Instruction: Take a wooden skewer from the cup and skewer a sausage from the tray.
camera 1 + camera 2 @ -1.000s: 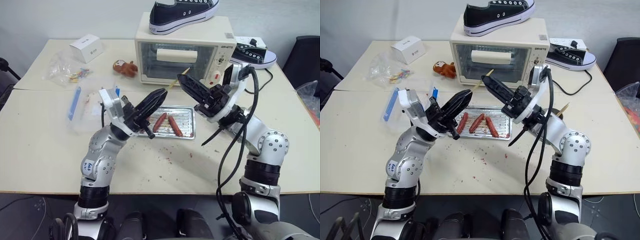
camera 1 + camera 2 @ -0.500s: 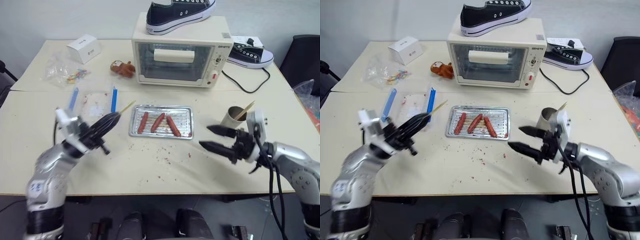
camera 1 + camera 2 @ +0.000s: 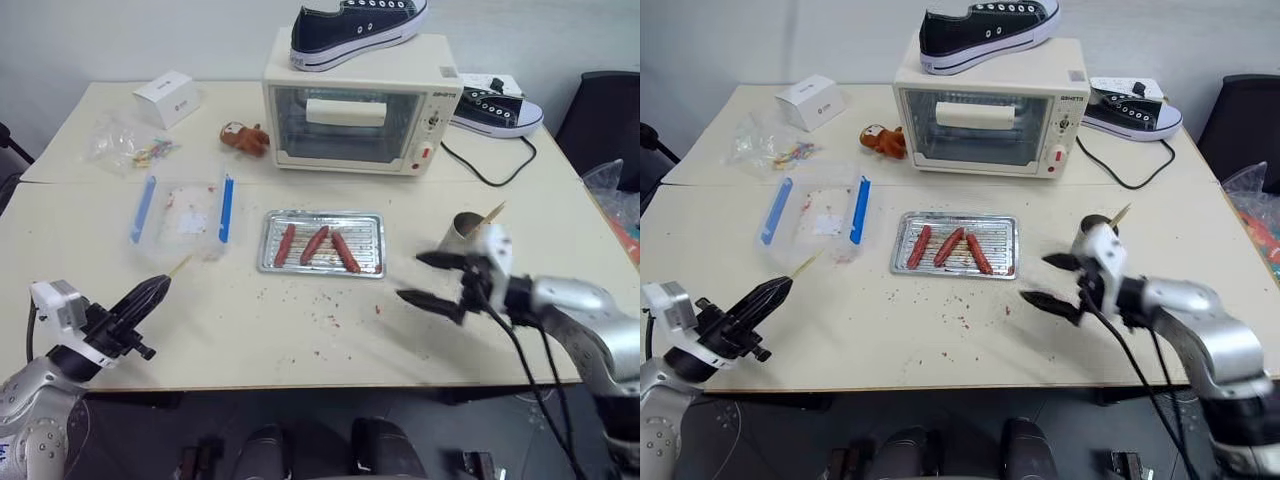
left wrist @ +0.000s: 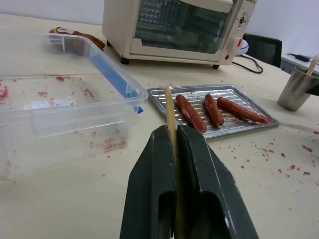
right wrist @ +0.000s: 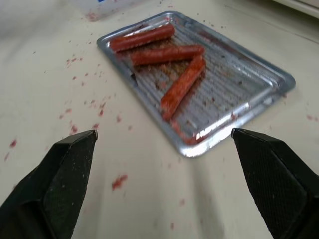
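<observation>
Now three sausages (image 3: 315, 245) lie in the tray (image 3: 372, 219); left hand (image 4: 173, 144) clamps one wooden skewer (image 4: 170, 112), right hand (image 3: 428, 280) gapes.

On the table (image 3: 300, 330), the tray (image 3: 322, 267) is set at the middle, with three sausages (image 3: 315, 245) laid side by side in it. Behind the tray a toaster oven (image 3: 355, 110) is placed, and a shoe (image 3: 355, 30) is rested on top of it. To the left of the tray a plastic box (image 3: 185, 210) is found. To the right of the tray the cup (image 3: 466, 233) is stood, with a skewer (image 3: 492, 213) held in it. A second shoe (image 3: 495, 108) is laid right of the oven.
</observation>
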You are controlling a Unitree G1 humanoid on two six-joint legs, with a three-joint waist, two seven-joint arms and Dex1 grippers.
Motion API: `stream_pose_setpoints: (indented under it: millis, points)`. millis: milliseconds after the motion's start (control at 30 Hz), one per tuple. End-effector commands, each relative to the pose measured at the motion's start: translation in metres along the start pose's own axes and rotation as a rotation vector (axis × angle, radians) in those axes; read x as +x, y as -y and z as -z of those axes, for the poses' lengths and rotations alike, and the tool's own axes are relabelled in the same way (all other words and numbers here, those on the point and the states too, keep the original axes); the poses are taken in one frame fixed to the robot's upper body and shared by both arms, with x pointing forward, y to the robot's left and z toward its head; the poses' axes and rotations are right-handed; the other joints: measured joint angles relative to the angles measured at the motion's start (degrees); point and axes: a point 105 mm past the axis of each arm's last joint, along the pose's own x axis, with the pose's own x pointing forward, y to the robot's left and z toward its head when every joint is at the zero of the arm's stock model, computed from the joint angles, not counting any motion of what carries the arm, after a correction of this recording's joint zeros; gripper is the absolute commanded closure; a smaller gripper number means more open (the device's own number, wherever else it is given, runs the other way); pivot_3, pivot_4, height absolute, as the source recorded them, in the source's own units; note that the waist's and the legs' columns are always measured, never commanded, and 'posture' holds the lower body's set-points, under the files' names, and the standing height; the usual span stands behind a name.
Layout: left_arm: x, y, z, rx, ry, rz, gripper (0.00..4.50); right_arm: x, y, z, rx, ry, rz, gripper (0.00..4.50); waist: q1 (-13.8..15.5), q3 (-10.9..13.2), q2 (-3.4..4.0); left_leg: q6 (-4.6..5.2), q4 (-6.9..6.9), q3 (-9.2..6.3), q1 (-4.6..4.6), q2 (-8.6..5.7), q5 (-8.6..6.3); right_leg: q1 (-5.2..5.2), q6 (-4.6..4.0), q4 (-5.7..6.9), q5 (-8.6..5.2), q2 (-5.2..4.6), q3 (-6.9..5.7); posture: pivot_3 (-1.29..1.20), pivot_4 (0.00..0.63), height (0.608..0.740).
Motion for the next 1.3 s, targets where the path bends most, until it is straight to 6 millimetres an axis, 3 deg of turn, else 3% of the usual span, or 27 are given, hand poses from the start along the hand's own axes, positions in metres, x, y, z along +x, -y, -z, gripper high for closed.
stream_pose_setpoints:
  millis: [33, 300, 567, 667, 867, 1200, 1300]
  points:
    - [0.008, 0.008, -0.009, 0.024, 0.043, 0.03, 4.5, 0.024, 0.001, -0.008, -0.002, -0.042, 0.014, 0.01, 0.29, -0.01, -0.02, 0.0, -0.02, -0.02, -0.04, -0.01, 0.0, 0.0, -0.01, -0.01, 0.0, -0.17, -0.02, 0.0, 0.15, 0.74]
    - [0.016, 0.015, -0.007, 0.02, 0.048, 0.057, 4.5, 0.079, 0.015, -0.018, -0.011, -0.093, 0.099, 0.01, 0.27, -0.04, -0.06, 0.13, 0.07, 0.05, -0.17, -0.24, -0.02, -0.03, 0.06, 0.21, 0.03, -0.18, -0.24, 0.0, 0.15, 0.74]
    - [0.018, 0.019, -0.007, 0.025, 0.045, 0.069, 4.5, 0.098, 0.019, -0.006, -0.021, -0.148, 0.106, 0.01, -0.05, -0.04, -0.06, 0.12, 0.06, 0.06, -0.17, -0.21, -0.02, -0.05, 0.07, 0.29, 0.03, -0.14, -0.26, 0.0, 0.15, 0.74]
    - [0.017, 0.02, -0.008, 0.03, 0.045, 0.07, 4.5, 0.101, 0.02, -0.003, -0.019, -0.154, 0.108, 0.58, -0.6, -0.04, -0.06, 0.12, 0.06, 0.06, -0.17, -0.19, -0.02, -0.06, 0.07, 0.31, 0.03, -0.13, -0.26, 0.0, 0.15, 0.74]
    - [0.018, 0.02, -0.012, 0.04, 0.05, 0.074, 4.5, 0.105, 0.015, 0.001, -0.019, -0.162, 0.09, 2.58, -1.11, -0.04, -0.06, 0.11, 0.03, 0.06, -0.17, -0.15, -0.01, -0.08, 0.07, 0.31, 0.03, -0.09, -0.25, 0.0, 0.15, 0.74]
    - [0.021, 0.021, -0.014, 0.046, 0.053, 0.084, 4.5, 0.102, 0.016, 0.007, -0.026, -0.174, 0.093, 2.58, -1.12, -0.04, -0.06, 0.1, 0.02, 0.07, -0.16, -0.16, -0.01, -0.09, 0.07, 0.31, 0.03, -0.1, -0.23, 0.0, 0.15, 0.74]
    - [0.021, 0.021, -0.014, 0.047, 0.053, 0.086, 4.5, 0.102, 0.017, 0.007, -0.028, -0.172, 0.094, 3.13, -1.11, -0.04, -0.06, 0.1, 0.02, 0.06, -0.16, -0.16, -0.01, -0.09, 0.07, 0.31, 0.03, -0.1, -0.23, 0.0, 0.15, 0.74]
